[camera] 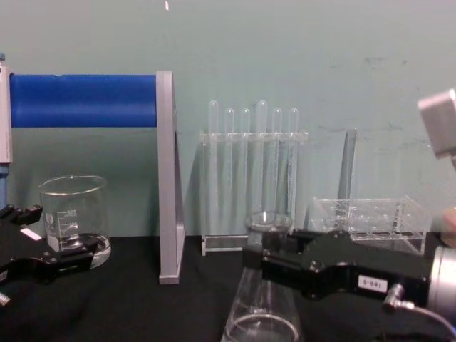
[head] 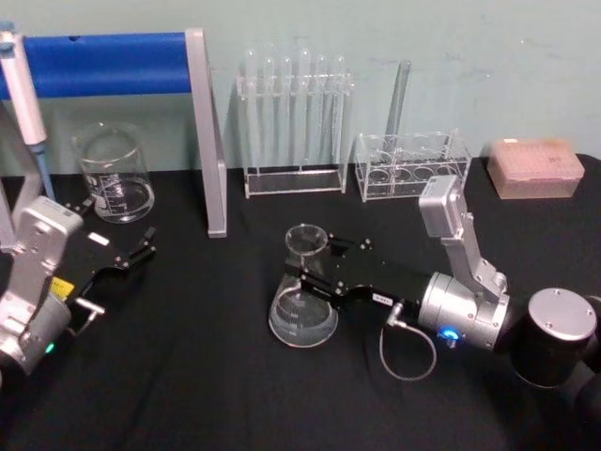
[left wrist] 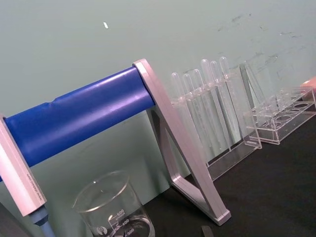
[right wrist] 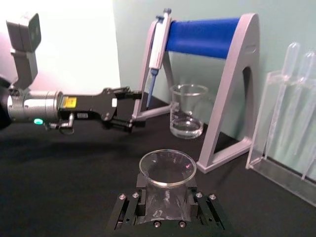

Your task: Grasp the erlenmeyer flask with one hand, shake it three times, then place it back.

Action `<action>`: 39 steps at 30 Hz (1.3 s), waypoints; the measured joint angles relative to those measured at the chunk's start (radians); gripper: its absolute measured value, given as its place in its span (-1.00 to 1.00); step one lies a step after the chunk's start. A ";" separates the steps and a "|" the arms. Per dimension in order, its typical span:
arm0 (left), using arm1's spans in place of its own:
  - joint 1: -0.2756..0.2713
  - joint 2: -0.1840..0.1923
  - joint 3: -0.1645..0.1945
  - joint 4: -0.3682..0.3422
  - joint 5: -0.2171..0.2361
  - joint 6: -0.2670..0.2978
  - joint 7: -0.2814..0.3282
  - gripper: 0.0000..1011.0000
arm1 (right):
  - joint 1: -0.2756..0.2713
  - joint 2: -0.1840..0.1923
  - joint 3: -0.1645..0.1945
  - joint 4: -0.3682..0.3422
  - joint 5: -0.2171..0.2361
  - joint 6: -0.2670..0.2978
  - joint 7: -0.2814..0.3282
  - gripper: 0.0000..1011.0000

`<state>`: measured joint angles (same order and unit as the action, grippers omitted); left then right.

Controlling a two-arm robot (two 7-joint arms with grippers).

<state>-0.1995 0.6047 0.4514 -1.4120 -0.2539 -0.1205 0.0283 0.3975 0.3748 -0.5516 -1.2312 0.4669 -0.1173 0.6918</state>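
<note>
As right wrist view reveals, right pincer (right wrist: pixel 167 198) clasps erlenmeyer flask (right wrist: pixel 168 172).

A lab: test-tube rack (head: pixel 293 181), beaker (head: pixel 115 174), erlenmeyer flask (head: pixel 302 315), pipette (head: pixel 21 89) on stand (head: pixel 103 63).

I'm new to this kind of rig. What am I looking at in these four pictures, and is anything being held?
This is a two-armed robot at a black table. One picture looks down from its head, one across from its chest, one from each wrist. The jaws of the right gripper look closed on the neck of the erlenmeyer flask, whose base rests on the table. The left gripper sits open, holding nothing, near a glass beaker. Behind stand a blue-barred pipette stand, a rack of test tubes, a lower clear rack and a pink box.
</note>
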 joint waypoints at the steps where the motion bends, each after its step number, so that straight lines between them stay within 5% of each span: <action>1: 0.000 0.000 0.000 0.000 0.000 0.000 0.000 0.98 | -0.003 0.002 0.005 -0.010 0.005 0.001 -0.004 -0.11; 12: 0.000 0.000 0.000 0.000 0.000 0.000 0.000 0.98 | -0.040 0.023 0.063 -0.151 0.036 0.029 -0.089 -0.11; 22: 0.000 0.000 0.000 0.000 0.000 0.000 0.000 0.98 | -0.149 0.021 0.161 -0.362 0.018 0.078 -0.313 -0.11; 30: 0.000 0.000 0.000 0.000 0.000 0.000 0.000 0.98 | -0.198 -0.002 0.206 -0.418 -0.018 0.110 -0.410 -0.11; 39: 0.000 0.000 0.000 0.000 0.000 0.000 0.000 0.98 | -0.211 -0.016 0.219 -0.422 -0.048 0.121 -0.407 -0.11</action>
<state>-0.1995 0.6047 0.4514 -1.4119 -0.2539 -0.1205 0.0282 0.1870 0.3592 -0.3326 -1.6535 0.4187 0.0038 0.2850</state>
